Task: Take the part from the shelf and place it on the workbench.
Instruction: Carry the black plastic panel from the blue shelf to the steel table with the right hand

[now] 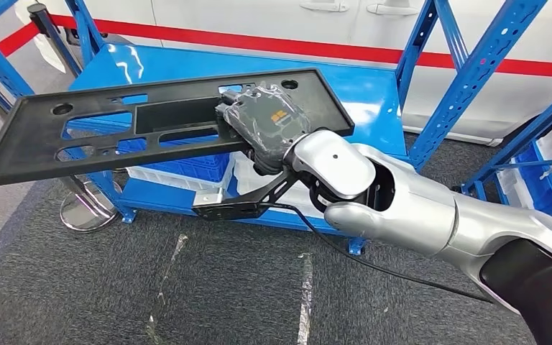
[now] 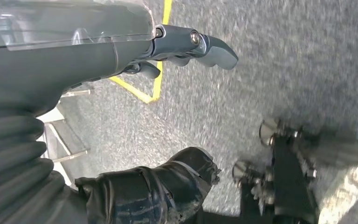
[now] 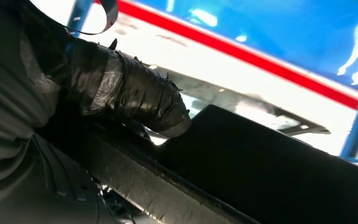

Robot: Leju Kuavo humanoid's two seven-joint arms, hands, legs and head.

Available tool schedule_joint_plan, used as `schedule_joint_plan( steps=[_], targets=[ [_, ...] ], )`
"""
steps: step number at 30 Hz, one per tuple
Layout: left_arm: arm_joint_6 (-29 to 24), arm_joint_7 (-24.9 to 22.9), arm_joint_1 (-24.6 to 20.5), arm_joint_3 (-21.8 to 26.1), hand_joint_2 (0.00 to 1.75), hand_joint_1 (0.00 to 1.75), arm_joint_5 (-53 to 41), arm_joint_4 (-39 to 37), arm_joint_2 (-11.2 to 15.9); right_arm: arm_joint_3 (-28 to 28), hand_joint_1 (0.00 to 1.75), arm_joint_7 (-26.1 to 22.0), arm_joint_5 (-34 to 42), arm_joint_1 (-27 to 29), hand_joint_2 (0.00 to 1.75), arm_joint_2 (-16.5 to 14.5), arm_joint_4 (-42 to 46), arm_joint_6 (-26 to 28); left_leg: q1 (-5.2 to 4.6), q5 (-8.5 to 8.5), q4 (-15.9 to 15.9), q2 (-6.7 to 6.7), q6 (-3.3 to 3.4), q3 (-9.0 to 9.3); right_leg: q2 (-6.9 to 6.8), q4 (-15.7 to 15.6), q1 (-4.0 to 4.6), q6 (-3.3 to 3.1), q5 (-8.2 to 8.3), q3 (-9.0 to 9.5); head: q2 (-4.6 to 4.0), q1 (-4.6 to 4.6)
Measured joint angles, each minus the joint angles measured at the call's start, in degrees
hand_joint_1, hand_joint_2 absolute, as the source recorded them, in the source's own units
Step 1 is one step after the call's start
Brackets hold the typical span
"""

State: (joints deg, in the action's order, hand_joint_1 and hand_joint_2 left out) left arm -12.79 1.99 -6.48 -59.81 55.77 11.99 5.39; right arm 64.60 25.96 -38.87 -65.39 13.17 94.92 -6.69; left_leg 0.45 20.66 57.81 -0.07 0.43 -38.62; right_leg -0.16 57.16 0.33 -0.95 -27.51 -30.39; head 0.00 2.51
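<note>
The right hand (image 1: 262, 122) grips the long black plastic part (image 1: 100, 133) at one edge, its fingers closed on it, holding it level in the air in front of the blue shelf (image 1: 374, 93). A white crate (image 1: 162, 178) sits under the shelf's top board. The left hand (image 2: 168, 44) hangs above the carpet, fingers apart and holding nothing.

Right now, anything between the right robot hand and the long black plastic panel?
Nothing. In the head view the right robot hand grips the long black plastic panel directly; the right wrist view shows a taped finger pressed on its edge.
</note>
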Motion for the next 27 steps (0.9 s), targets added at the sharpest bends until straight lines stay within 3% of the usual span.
schedule_joint_plan(
  steps=[2, 4, 5, 6, 7, 9, 10, 12, 13, 15, 16, 18, 20, 21, 22, 23, 25, 27],
  targets=[
    [-0.02, 0.0, 0.19, -0.32, 1.75, 0.0, -0.03, 0.0, -0.09, 0.05, 1.75, 0.39, -1.15, -0.03, 1.75, 0.07, 0.02, -0.17, -0.03, 2.73, 1.93, -0.12, -0.61, -0.93, -0.3, -0.95, -0.56, -0.43, 1.34, -0.63, 0.0, -0.03],
    [-0.02, 0.0, 0.27, -0.54, 1.75, 0.0, -0.03, 0.01, -0.24, 0.12, 1.75, 0.73, -1.76, -0.03, 1.75, 0.15, 0.03, -0.3, 0.37, 8.43, 8.22, -0.09, -1.26, -2.44, -0.47, -0.96, -0.79, -0.71, 2.48, -1.86, 0.0, -0.07],
    [-0.02, 0.01, 0.25, -0.58, 1.75, 0.0, -0.02, 0.01, -0.29, 0.15, 1.75, 0.82, -1.91, 0.01, 1.75, 0.2, 0.03, -0.34, 0.59, 10.35, 11.73, -0.07, -1.56, -3.03, -0.53, -0.82, -0.83, -0.72, 2.98, -2.6, 0.0, -0.03],
    [-0.02, 0.02, 0.2, -0.62, 1.75, 0.0, -0.02, 0.01, -0.29, 0.18, 1.75, 0.9, -2.0, 0.07, 1.75, 0.25, 0.03, -0.38, 0.77, 11.05, 14.44, -0.06, -1.84, -3.22, -0.55, -0.66, -0.87, -0.6, 3.49, -3.42, 0.0, -0.02],
    [-0.02, 0.03, 0.15, -0.65, 1.75, 0.0, -0.02, 0.01, -0.27, 0.21, 1.75, 0.92, -2.03, 0.16, 1.75, 0.28, 0.03, -0.41, 0.9, 10.36, 15.61, -0.06, -2.07, -2.78, -0.56, -0.44, -0.95, -0.47, 4.0, -4.29, 0.0, -0.01],
    [-0.05, 0.04, 0.06, -0.69, 1.75, 0.0, -0.01, 0.0, -0.23, 0.23, 1.75, 0.94, -2.07, 0.29, 1.75, 0.33, 0.03, -0.44, 1.19, 7.23, 12.36, -0.06, -2.55, 0.91, -0.47, 0.33, -1.23, 0.08, 4.92, -6.24, -0.01, -0.05],
    [-0.06, 0.04, -0.02, -0.7, 1.75, 0.0, 0.0, 0.0, -0.21, 0.23, 1.75, 0.95, -2.07, 0.3, 1.75, 0.35, 0.03, -0.43, 1.21, 6.81, 8.84, -0.11, -2.8, 3.72, -0.41, 0.8, -1.3, 0.44, 5.29, -7.19, -0.01, -0.1],
    [-0.05, 0.07, -0.2, -0.73, 1.75, 0.0, 0.02, 0.01, -0.21, 0.23, 1.75, 1.0, -2.11, 0.32, 1.75, 0.44, 0.04, -0.39, 0.99, 8.12, 2.54, -0.38, -2.51, 7.91, -0.38, 1.53, -1.27, 1.15, 5.94, -8.34, 0.0, -0.08],
    [-0.02, 0.08, -0.28, -0.76, 1.75, 0.0, 0.03, 0.01, -0.21, 0.23, 1.75, 1.03, -2.17, 0.34, 1.75, 0.5, 0.04, -0.35, 0.76, 8.92, 1.25, -0.5, -2.2, 8.6, -0.4, 1.64, -1.19, 1.46, 6.32, -8.59, 0.0, -0.08],
    [0.05, 0.08, -0.3, -0.82, 1.75, 0.0, 0.04, 0.01, -0.21, 0.23, 1.75, 1.07, -2.33, 0.48, 1.75, 0.79, 0.02, -0.23, 0.67, 8.62, 1.13, -0.48, -1.26, 8.08, -0.38, 1.74, -1.22, 2.08, 6.84, -8.84, 0.0, -0.08],
    [0.08, 0.06, -0.3, -0.84, 1.75, 0.0, 0.04, 0.01, -0.23, 0.23, 1.75, 1.08, -2.41, 0.55, 1.75, 0.99, 0.01, -0.17, 0.68, 8.22, 1.15, -0.38, -0.74, 7.71, -0.33, 2.2, -1.28, 2.37, 6.17, -9.2, 0.0, -0.05],
    [0.09, 0.02, -0.29, -0.86, 1.75, 0.0, 0.07, 0.01, -0.27, 0.23, 1.75, 1.1, -2.55, 0.65, 1.75, 1.34, 0.01, -0.1, 0.7, 7.16, 1.12, -0.07, 0.52, 6.67, -0.21, 6.01, -1.41, 2.72, 1.8, -10.75, 0.0, 0.09],
    [0.01, 0.0, -0.28, -0.86, 1.75, 0.0, 0.09, 0.0, -0.27, 0.23, 1.75, 1.1, -2.75, 0.71, 1.75, 1.56, 0.01, -0.1, 0.46, 6.07, 1.2, 0.07, 1.21, 5.31, -0.09, 13.45, -1.31, 2.75, -3.54, -12.78, 0.0, 0.26],
    [-0.05, 0.0, -0.3, -0.86, 1.75, 0.0, 0.09, 0.0, -0.26, 0.23, 1.75, 1.1, -2.88, 0.74, 1.75, 1.69, 0.01, -0.12, 0.28, 5.58, 1.26, 0.06, 1.34, 4.63, -0.05, 16.68, -1.22, 2.67, -4.65, -13.3, 0.0, 0.33],
    [-0.1, -0.01, -0.29, -0.86, 1.75, 0.0, 0.09, -0.01, -0.26, 0.23, 1.75, 1.11, -3.06, 0.78, 1.75, 1.81, 0.01, -0.15, 0.07, 5.16, 1.33, 0.04, 1.42, 4.02, 0.0, 18.38, -1.08, 2.46, -4.41, -13.09, 0.0, 0.36],
    [-0.15, -0.03, -0.28, -0.86, 1.75, 0.0, 0.09, -0.01, -0.25, 0.23, 1.75, 1.14, -3.27, 0.81, 1.75, 1.87, 0.01, -0.17, -0.18, 4.8, 1.39, -0.02, 1.47, 3.49, 0.02, 18.03, -0.88, 2.05, -3.13, -11.91, 0.0, 0.36],
    [-0.24, -0.13, -0.26, -0.86, 1.75, 0.0, -0.05, -0.01, -0.3, 0.23, 1.75, 1.26, -3.68, 0.81, 1.75, 1.93, 0.01, -0.2, -0.58, 4.21, 1.46, -0.16, 1.52, 2.74, 0.16, 11.79, -0.11, 0.36, -0.28, -7.16, 0.0, 0.35],
    [-0.34, -0.38, -0.37, -0.96, 1.75, 0.0, -0.67, 0.02, -0.46, 0.23, 1.75, 1.37, -3.87, 0.69, 1.75, 1.95, 0.01, -0.22, -0.77, 3.52, 1.42, -0.16, 1.34, 2.16, 0.24, 4.26, 0.63, -1.32, 0.21, -2.6, -0.01, 0.17]
  ],
)
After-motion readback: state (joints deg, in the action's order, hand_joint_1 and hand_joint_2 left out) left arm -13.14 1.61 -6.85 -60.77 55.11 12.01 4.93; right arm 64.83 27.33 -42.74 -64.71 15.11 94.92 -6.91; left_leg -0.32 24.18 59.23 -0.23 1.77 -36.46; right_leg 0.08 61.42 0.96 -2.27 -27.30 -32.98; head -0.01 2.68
